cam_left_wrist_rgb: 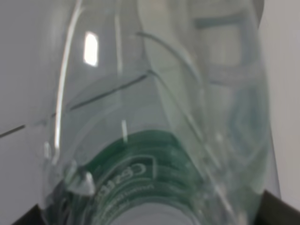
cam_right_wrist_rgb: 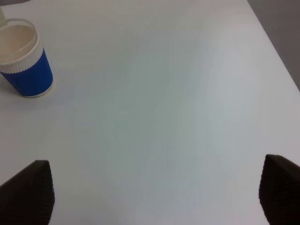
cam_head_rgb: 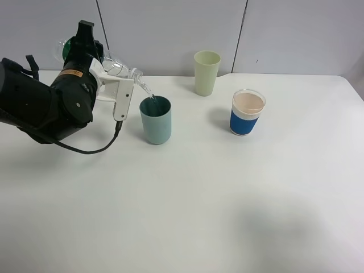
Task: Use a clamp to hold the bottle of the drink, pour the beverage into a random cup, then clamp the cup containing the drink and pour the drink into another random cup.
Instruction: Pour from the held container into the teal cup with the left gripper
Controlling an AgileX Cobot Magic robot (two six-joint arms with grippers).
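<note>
Teal plastic tumbler (cam_head_rgb: pixel 155 120), plain and handleless, stood left of centre in the high view. At upper left our left gripper (cam_head_rgb: pixel 116 81) pinched the small clear green-labelled bottle (cam_head_rgb: pixel 120 68), tipped neck-down over that rim so the clear water stream (cam_head_rgb: pixel 147 90) fell inside, not on the white table (cam_head_rgb: pixel 227 199). Our right gripper (cam_right_wrist_rgb: pixel 154 197) hung spread above bare table near the blue-and-white cup (cam_right_wrist_rgb: pixel 24 61), out of the pour's way, we judged.

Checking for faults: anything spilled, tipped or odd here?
Nothing stands out. The left gripper tilts the bottle, its stream lands inside the teal cup, the table looks dry, and the pale green cup and blue-and-white cup stand upright.
</note>
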